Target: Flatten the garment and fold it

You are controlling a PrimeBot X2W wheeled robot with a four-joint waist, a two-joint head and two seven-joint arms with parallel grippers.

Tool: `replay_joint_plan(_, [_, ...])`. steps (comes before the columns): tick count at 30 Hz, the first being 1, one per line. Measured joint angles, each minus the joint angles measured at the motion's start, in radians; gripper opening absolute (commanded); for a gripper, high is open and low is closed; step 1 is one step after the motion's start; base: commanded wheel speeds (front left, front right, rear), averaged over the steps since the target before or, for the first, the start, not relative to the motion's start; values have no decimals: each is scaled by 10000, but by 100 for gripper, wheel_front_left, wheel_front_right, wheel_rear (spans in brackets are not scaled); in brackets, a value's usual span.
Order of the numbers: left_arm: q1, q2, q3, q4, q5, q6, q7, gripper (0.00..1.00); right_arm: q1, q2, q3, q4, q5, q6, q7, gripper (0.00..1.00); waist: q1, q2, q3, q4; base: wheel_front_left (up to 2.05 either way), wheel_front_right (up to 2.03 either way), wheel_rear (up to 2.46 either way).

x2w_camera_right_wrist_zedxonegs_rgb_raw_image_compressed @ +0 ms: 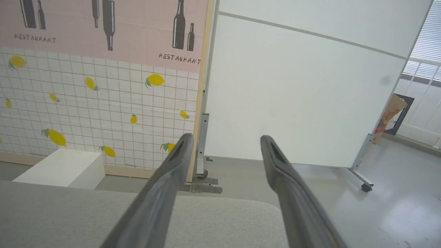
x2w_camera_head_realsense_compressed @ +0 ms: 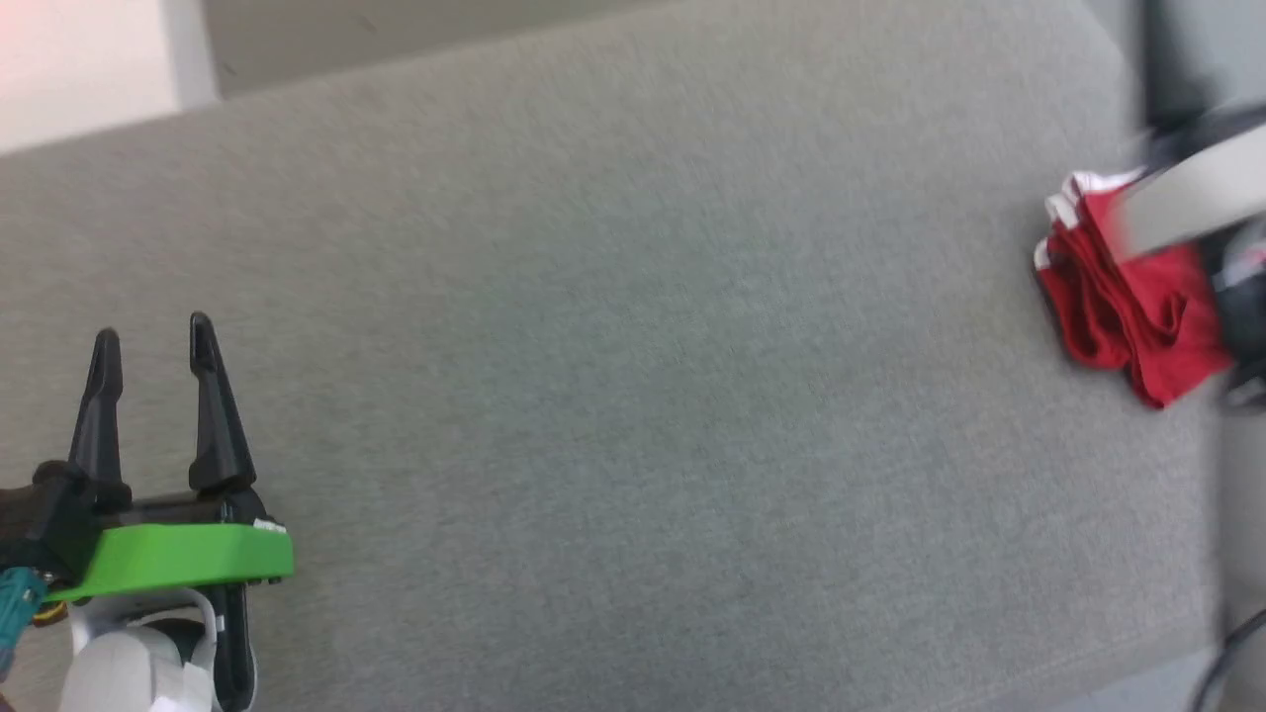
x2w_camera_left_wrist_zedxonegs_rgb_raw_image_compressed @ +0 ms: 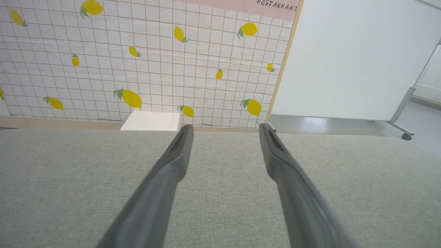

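The garment (x2w_camera_head_realsense_compressed: 1128,307), bright red cloth with white stripe bands, lies bunched in a heap at the far right of the grey padded surface (x2w_camera_head_realsense_compressed: 633,297). A blurred pale forearm (x2w_camera_head_realsense_compressed: 1187,203) of my right arm crosses its upper edge. In the right wrist view my right gripper (x2w_camera_right_wrist_zedxonegs_rgb_raw_image_compressed: 226,137) is open with nothing between its fingers, which point past the rounded corner of the surface (x2w_camera_right_wrist_zedxonegs_rgb_raw_image_compressed: 206,220). My left gripper (x2w_camera_head_realsense_compressed: 153,331) sits at the lower left, far from the garment. It is open and empty (x2w_camera_left_wrist_zedxonegs_rgb_raw_image_compressed: 225,127) and hovers low over the fabric surface.
A white box (x2w_camera_left_wrist_zedxonegs_rgb_raw_image_compressed: 150,121) stands on the floor beyond the surface's far edge, against a lemon-patterned tiled wall (x2w_camera_left_wrist_zedxonegs_rgb_raw_image_compressed: 103,69). A white partition panel (x2w_camera_right_wrist_zedxonegs_rgb_raw_image_compressed: 293,96) on wheeled feet stands to the right. Bare grey floor (x2w_camera_right_wrist_zedxonegs_rgb_raw_image_compressed: 396,213) lies past the corner.
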Motion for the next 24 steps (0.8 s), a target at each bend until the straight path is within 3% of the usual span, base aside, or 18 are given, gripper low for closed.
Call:
replay_joint_plan(7, [45, -176, -13, 301, 280, 533, -88, 100, 1709, 1461, 497, 407, 119, -2, -1478, 100, -1, 0, -1067, 623, 0, 0, 0])
replay_joint_plan(14, [39, -364, -351, 780, 552, 709, -104, 100, 2982, 1703, 485, 1221, 416, -2, -3166, 100, -1, 0, -1658, 1580, 0, 0, 0])
replay_joint_plan(24, [-46, -541, -767, 1739, 535, 665, -265, 100, 4433, 1730, 594, 2184, 911, -2, -4006, 100, -1, 0, -2319, 2698, 0, 0, 0])
